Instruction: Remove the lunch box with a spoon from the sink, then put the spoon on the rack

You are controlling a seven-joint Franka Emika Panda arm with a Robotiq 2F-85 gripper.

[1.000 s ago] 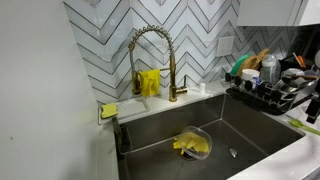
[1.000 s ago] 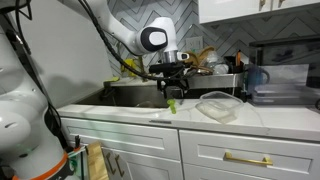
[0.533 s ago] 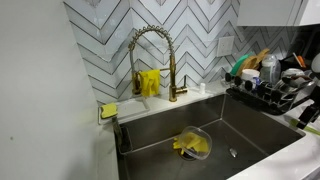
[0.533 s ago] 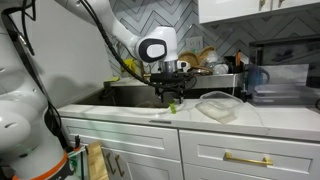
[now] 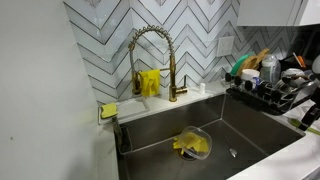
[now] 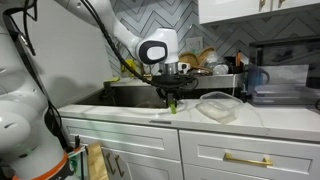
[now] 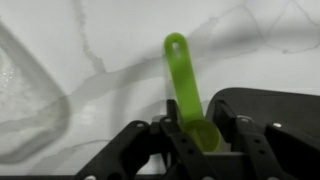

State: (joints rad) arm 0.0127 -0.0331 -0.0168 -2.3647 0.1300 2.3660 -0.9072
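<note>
Pointing handle-outward, the spoon (image 7: pixel 184 78) sits bowl-first between the fingers (image 7: pixel 205 138).

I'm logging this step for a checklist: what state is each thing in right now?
gripper: closing on the green spoon.
green spoon: between the fingers at its bowl end, over the counter.
clear lunch box: on the counter, outside the sink.
faucet: no water seen running.
dish rack: loaded with dishes.
clear bowl: in the sink, holds something yellow.
</note>
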